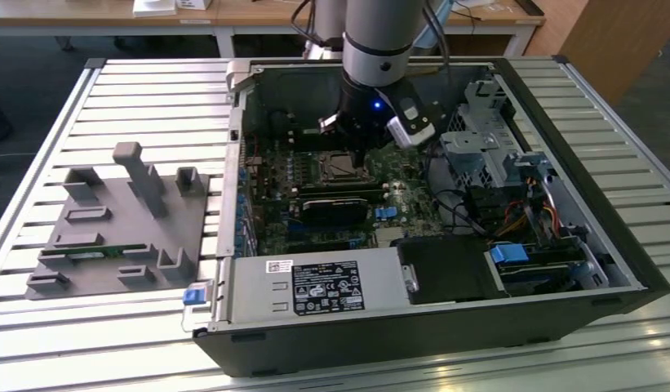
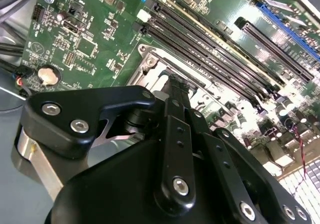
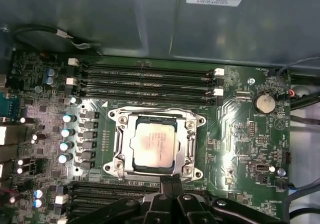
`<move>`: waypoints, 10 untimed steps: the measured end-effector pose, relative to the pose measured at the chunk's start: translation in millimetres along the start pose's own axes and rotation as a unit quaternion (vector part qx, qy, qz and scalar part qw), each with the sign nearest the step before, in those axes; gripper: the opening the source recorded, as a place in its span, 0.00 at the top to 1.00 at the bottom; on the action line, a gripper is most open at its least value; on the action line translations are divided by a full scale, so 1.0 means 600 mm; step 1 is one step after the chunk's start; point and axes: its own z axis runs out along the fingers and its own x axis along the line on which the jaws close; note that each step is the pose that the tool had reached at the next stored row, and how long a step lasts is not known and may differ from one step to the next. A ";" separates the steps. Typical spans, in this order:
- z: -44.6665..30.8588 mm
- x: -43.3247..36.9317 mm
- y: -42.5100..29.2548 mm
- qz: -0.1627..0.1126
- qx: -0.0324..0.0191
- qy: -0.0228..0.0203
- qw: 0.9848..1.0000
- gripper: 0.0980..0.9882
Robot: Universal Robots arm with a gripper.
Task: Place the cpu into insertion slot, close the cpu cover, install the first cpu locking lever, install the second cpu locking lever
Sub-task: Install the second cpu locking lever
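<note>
Jaws: the black fingers (image 3: pixel 172 185) press together with no gap and nothing between them, their tips at the socket's edge.
Gripper: the gripper (image 3: pixel 171 180) hangs low over the motherboard (image 3: pixel 240 134), tips just beside the metal frame in both wrist views.
CPU: the cpu (image 3: pixel 154 142), silver-grey top up, lies flat inside the insertion slot (image 3: pixel 126 156).
Cover: the cpu cover (image 3: pixel 192 141) lies down around the chip, its window framing the metal top.
Memory: long dark memory slots (image 3: pixel 145 82) run beside the socket on the far side from the gripper; more sit under the fingers.
Battery: a round coin cell (image 3: pixel 264 103) sits near the board's corner.
Case: in the exterior view, the arm (image 1: pixel 380 41) reaches down into an open computer case (image 1: pixel 596 245) on a slatted table (image 1: pixel 51 106).
Fixture: a grey parts fixture (image 1: pixel 117 229) rests at the exterior view's left, close beside the case.
</note>
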 end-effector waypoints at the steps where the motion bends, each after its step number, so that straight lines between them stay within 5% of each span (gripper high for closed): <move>1: 0.001 0.000 -0.001 0.000 0.000 0.000 1.000 0.99; 10: 0.002 0.009 -0.015 0.000 0.000 0.000 1.000 0.99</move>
